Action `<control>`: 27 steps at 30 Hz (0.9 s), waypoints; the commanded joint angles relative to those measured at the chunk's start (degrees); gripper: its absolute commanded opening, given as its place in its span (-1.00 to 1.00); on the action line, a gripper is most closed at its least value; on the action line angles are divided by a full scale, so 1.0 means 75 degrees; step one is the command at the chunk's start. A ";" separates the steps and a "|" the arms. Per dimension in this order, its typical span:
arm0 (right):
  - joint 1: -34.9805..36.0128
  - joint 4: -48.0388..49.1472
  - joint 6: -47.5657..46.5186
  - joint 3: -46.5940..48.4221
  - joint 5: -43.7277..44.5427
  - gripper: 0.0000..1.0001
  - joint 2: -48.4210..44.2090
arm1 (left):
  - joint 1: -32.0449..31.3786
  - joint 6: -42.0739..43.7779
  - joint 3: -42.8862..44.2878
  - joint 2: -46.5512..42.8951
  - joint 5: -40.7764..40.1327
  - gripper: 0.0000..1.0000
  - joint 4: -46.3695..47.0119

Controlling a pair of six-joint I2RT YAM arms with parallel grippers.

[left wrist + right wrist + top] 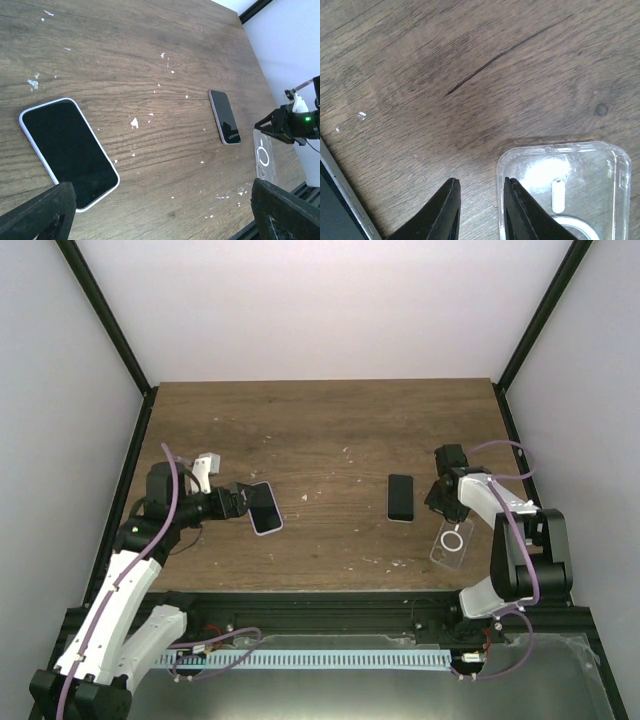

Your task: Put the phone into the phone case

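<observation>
A small dark phone point(401, 497) lies flat at mid-table; it also shows in the left wrist view point(224, 116), and its edge shows in the right wrist view point(340, 200). A clear phone case point(452, 542) with a white ring lies to its right near the front edge, also seen in the left wrist view point(264, 159). My right gripper point(437, 502) hovers low over the case's far end point(560, 175), its jaws a narrow gap apart point(481, 210), straddling the case's rim. My left gripper point(238, 502) is wide open point(160, 220) and empty.
A larger black phone with a white rim point(265, 508) lies flat just in front of my left gripper, its near corner close to the left finger point(40, 215). White specks dot the wooden table point(330, 430). Black frame posts stand at the table's side edges.
</observation>
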 commanded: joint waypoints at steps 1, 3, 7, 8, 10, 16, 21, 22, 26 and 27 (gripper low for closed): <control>-0.0164 -0.0010 0.0128 -0.0164 0.0039 -0.50 -0.0242 | -0.0013 0.0112 -0.0006 -0.0091 0.0013 0.94 0.0091; -0.0166 0.0023 0.0143 -0.0232 0.0033 -0.51 -0.0148 | -0.0014 0.0118 -0.0006 -0.0130 0.0001 0.94 0.0079; -0.0165 0.0167 0.0143 -0.0313 -0.0032 -0.52 -0.0014 | -0.0019 0.0095 -0.0018 -0.0198 -0.0066 0.94 0.0082; -0.0165 0.0182 0.0157 -0.0322 -0.0051 -0.52 0.0026 | -0.0011 0.0098 -0.0017 -0.0201 -0.0069 0.94 0.0080; -0.0165 0.0236 0.0154 -0.0342 -0.0094 -0.52 0.0092 | -0.0007 0.0106 -0.0018 -0.0210 -0.0075 0.94 0.0079; -0.0165 0.0406 0.0099 -0.0489 -0.0308 -0.74 0.0028 | -0.0016 0.0095 -0.0022 -0.0248 -0.0124 0.94 0.0067; -0.0162 0.0471 -0.0046 -0.0584 -0.0570 -0.93 -0.0151 | -0.0016 0.0106 -0.0017 -0.0226 -0.0137 0.94 0.0067; -0.0165 0.0435 -0.0089 -0.0589 -0.0573 -0.97 -0.0199 | -0.0013 0.0106 -0.0017 -0.0219 -0.0132 0.94 0.0062; -0.0138 0.0223 -0.0255 -0.0482 -0.0739 -0.99 -0.0622 | -0.0013 0.0103 -0.0019 -0.0194 -0.0150 0.94 0.0067; -0.0112 0.0171 -0.0285 -0.0405 -0.0828 -0.99 -0.0789 | -0.0008 0.0106 -0.0022 -0.0190 -0.0158 0.94 0.0067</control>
